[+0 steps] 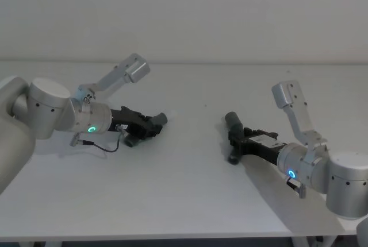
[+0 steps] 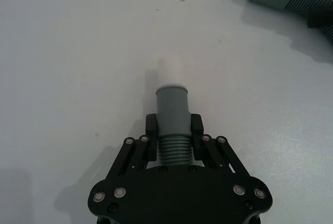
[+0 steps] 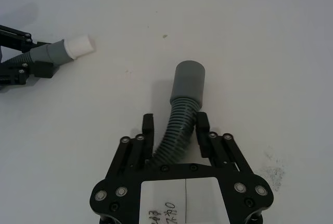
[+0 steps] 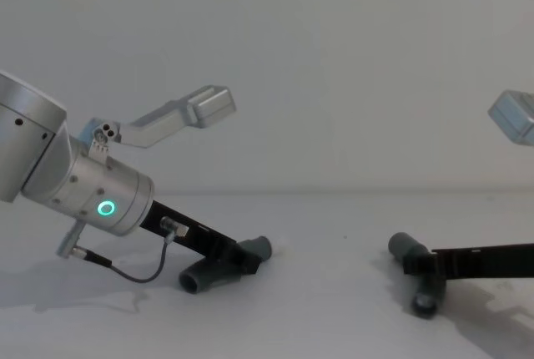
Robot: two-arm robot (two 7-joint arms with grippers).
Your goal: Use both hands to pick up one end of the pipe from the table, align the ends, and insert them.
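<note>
Two ribbed dark-grey pipe pieces lie on the table (image 1: 190, 201). The left piece (image 2: 171, 104) has a grey collar with a whitish tip (image 2: 171, 70) pointing toward the other piece. My left gripper (image 2: 173, 125) is shut on it just behind the collar, low over the table (image 1: 150, 123). The right piece (image 3: 188, 81) curves, its wider collar end (image 1: 232, 119) facing left. My right gripper (image 3: 176, 127) stands open astride its ribbed part, with a gap beside the tube (image 1: 236, 138). The two collars are well apart.
The bare table stretches between the two pieces and toward its front edge. A pale wall (image 4: 334, 58) rises behind it. A thin cable (image 4: 125, 274) loops under my left wrist, close to the table.
</note>
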